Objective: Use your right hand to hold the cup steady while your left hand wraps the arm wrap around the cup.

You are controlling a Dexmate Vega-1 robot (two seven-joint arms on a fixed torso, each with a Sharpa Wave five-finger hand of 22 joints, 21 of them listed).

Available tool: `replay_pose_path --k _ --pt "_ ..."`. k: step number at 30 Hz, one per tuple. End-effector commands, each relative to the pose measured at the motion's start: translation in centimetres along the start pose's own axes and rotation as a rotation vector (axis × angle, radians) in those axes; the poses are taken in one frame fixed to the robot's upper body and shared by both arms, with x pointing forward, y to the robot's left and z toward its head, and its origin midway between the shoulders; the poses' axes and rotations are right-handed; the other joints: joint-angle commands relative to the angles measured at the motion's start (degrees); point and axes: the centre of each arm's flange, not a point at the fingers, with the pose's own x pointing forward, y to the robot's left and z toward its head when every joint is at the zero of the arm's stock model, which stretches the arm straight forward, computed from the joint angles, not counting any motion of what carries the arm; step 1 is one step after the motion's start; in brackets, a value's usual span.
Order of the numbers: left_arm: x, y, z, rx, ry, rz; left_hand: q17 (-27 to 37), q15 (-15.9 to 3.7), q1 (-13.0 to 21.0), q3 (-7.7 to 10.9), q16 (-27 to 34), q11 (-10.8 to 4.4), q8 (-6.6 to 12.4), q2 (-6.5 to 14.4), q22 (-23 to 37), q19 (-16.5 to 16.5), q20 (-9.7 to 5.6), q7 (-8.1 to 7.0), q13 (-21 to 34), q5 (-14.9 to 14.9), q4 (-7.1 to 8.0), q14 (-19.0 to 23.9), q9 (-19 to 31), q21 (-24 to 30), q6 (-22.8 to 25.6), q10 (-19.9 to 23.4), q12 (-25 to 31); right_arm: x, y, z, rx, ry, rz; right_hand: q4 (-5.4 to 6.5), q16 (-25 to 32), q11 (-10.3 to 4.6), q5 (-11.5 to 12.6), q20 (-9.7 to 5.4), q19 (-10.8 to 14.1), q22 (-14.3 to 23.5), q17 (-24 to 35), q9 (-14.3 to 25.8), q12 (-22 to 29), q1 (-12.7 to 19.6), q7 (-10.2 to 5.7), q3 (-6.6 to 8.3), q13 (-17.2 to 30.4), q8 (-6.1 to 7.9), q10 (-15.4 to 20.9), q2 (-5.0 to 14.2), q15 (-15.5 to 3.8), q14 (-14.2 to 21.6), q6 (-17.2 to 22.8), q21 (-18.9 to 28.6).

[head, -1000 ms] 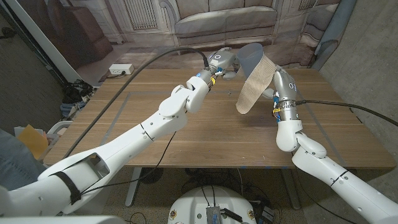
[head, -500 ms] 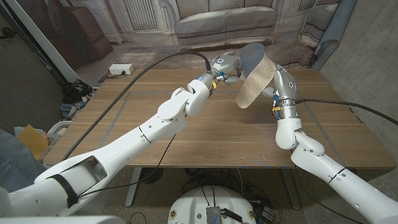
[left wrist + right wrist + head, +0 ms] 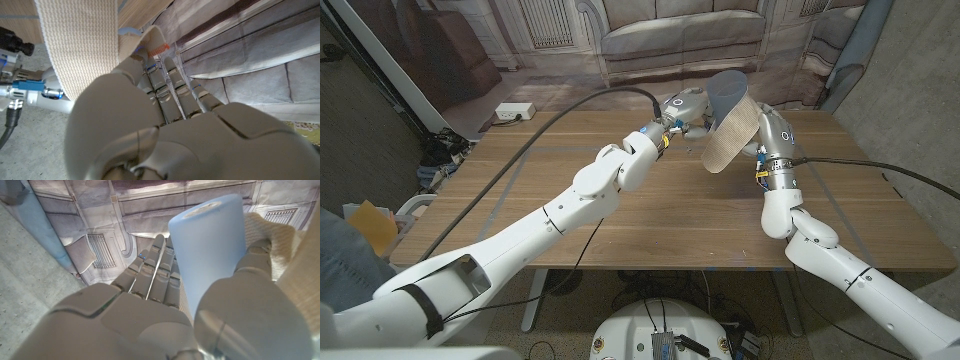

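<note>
Wrap hangs shorter and closer against cup; left hand pinches wrap, right hand grips cup.

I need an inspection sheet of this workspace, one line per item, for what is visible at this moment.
Surface: wooden table, blue tape lines on it.
Job's things: blue cup held above the far edge; beige arm wrap hanging from it.
Clutter: white power strip on the table.
Robot hands: right robot hand grips the cup; left robot hand holds the wrap's end at the cup.
Cables: black cable along the left arm, another to the right arm.
Surroundings: printed sofa backdrop; power strip on the table's far left corner.
</note>
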Motion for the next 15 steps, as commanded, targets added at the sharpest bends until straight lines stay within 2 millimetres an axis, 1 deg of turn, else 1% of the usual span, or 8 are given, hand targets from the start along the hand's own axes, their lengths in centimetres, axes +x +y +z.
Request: replay_pose_path --k 1,5,15 --pt "-0.72 0.04 0.11 -0.008 0.001 0.016 0.1 -3.42 0.1 0.35 0.4 -1.33 0.09 0.5 0.3 -0.4 0.31 -0.04 0.4 0.3 -0.12 -0.4 0.1 0.2 -0.1 1.1 0.4 1.00 1.18 0.16 -0.097 -0.039 0.040 4.92 -0.1 -8.33 0.1 -0.43 -0.1 0.2 0.1 0.1 -0.1 12.0 -14.02 5.54 0.2 0.44 8.6 12.67 -7.11 0.5 14.9 -0.1" --pt "-0.94 0.00 0.04 -0.011 0.006 0.018 0.1 -3.39 0.0 0.37 0.3 -1.39 0.09 0.4 0.3 -0.8 0.35 -0.02 0.4 0.4 -0.10 -0.5 0.1 0.1 -0.2 1.1 0.5 1.09 1.37 -0.11 -0.100 -0.030 0.047 4.94 0.0 -8.32 0.1 -0.37 0.0 0.2 0.1 0.1 -0.2 12.0 -14.02 5.61 0.2 0.45 8.8 12.69 -7.12 0.7 15.0 -0.1" --pt "-0.92 -0.06 -0.22 -0.013 0.018 0.012 0.2 -3.26 -0.1 0.41 0.3 -1.44 0.09 0.4 0.4 -1.1 0.37 -0.09 0.5 0.4 -0.09 -0.9 0.1 0.1 -0.3 0.8 0.5 0.62 1.26 -0.45 -0.087 -0.010 0.042 4.97 0.0 -8.28 0.0 -0.30 0.1 0.2 0.1 0.1 -0.3 12.0 -14.02 5.66 0.2 0.42 9.1 12.54 -7.07 0.9 15.2 0.0"
